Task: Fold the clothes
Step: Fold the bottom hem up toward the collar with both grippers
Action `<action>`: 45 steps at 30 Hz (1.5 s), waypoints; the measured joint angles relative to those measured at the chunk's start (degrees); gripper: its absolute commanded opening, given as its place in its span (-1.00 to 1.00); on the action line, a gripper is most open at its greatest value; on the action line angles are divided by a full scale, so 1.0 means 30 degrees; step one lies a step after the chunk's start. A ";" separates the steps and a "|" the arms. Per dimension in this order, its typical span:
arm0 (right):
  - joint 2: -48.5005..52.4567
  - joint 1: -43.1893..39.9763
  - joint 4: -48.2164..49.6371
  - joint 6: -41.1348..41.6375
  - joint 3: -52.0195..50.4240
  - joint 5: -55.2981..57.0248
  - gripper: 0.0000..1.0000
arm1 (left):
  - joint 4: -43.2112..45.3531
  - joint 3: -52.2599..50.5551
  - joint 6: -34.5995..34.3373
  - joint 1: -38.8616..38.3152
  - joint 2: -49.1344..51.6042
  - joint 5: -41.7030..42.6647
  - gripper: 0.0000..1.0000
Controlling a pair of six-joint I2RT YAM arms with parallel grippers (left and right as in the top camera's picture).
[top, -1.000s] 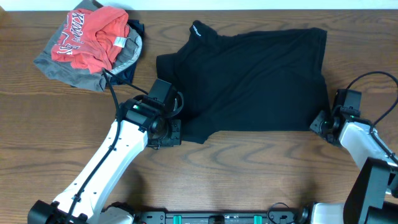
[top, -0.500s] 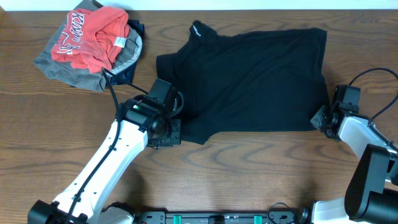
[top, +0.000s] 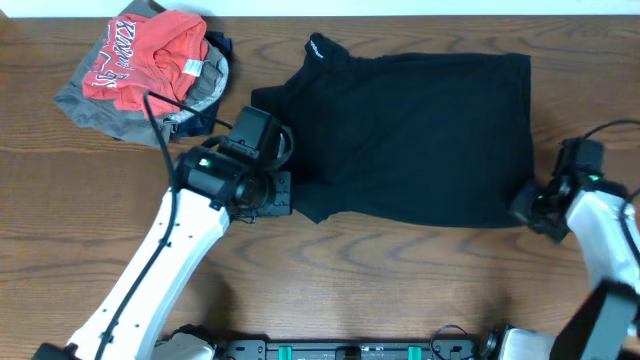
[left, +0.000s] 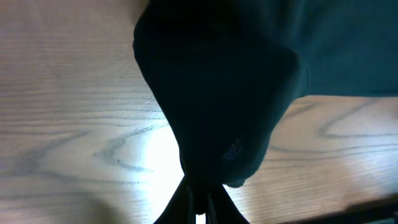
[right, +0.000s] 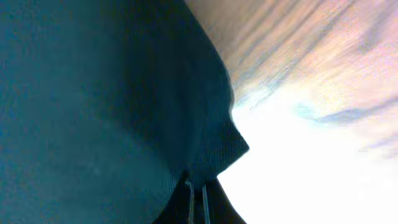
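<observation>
Position: the clothes (top: 410,130) lie spread on the table (top: 400,290), from the centre to the right, as one black piece, mostly flat with soft creases
Shape: the broad body fills the right part; a narrower part runs to the far left and ends at a small white logo (top: 316,46); the far right corner sits close to the table's far edge
Left grip: the left gripper (top: 284,197) is closed tight on the near left corner of the clothes; in the left wrist view the fabric narrows to a pinched point between the jaws, with bare wood on both sides of it
Right grip: the right gripper (top: 527,206) is closed tight on the near right corner of the clothes; in the right wrist view a small fold of dark fabric is clamped between the jaws, and the wood to its right is blurred and washed out by glare
Arms: the left arm (top: 170,260) reaches in from the near left, the right arm (top: 600,225) from the near right edge
Pile: at the far left, a red shirt (top: 150,60) with white lettering lies on top of a grey garment (top: 95,108); a strip of wood keeps the pile apart from the clothes
Cable: a black cable (top: 160,115) on the left arm arcs over the pile's near right edge
</observation>
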 measured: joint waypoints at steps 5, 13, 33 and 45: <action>-0.1610 -0.0233 -0.3446 -0.0794 0.2033 0.0036 -0.98 | -0.1151 0.0299 0.0022 0.0000 -0.0546 -0.0459 -0.88; -0.1741 -0.0670 -0.5508 -0.1311 0.2484 0.0022 -0.98 | -0.1807 0.0299 0.0036 0.0000 -0.1690 -0.0780 -0.88; 0.0189 -0.0670 0.1100 -0.1443 0.2506 0.0029 -0.98 | 0.7519 0.0313 0.0044 0.0000 0.2448 -0.3381 -0.88; 0.3716 -0.0670 0.4707 -0.1457 0.2506 -0.0015 -0.98 | 1.1147 0.0313 0.0044 0.0007 0.4962 -0.4801 -0.88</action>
